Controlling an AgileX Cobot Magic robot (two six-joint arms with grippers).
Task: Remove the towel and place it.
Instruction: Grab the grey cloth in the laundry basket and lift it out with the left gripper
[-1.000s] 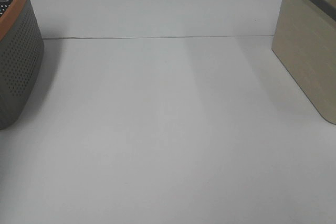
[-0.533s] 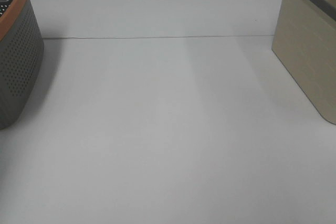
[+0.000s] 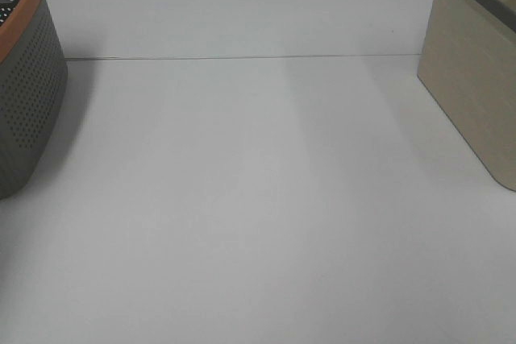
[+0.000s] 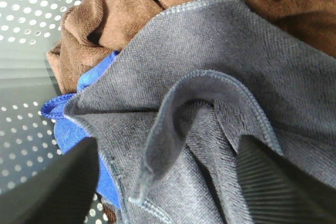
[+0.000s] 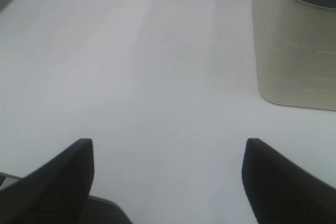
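From the high camera I see no change from a second ago. The grey perforated basket (image 3: 28, 110) with its orange rim sits where it was, the beige bin (image 3: 476, 94) stands well apart from it across the white table (image 3: 242, 199), and neither arm shows in that view.

My left wrist camera looks down inside the basket, whose dotted wall (image 4: 21, 3) runs along one side of the picture. The towel (image 4: 220, 66) lies in there, on top of the pile. It reads as dark slate grey up close, with a stitched hem, and a raised fold of it runs up through the middle. Under it I see a brown cloth (image 4: 131, 3) bunched toward the basket wall. A blue cloth (image 4: 68, 129) pokes out between the towel and that wall.

The left gripper (image 4: 168, 150) is down over the towel with its jaws spread wide. One dark finger (image 4: 58, 187) is on each side of the raised fold. It has not clamped on the cloth, and I cannot tell whether the fingers touch it.

The right gripper (image 5: 168, 145) hangs over bare table well away from the basket, near the beige bin (image 5: 294, 51). Its jaws are wide apart and nothing is between them.
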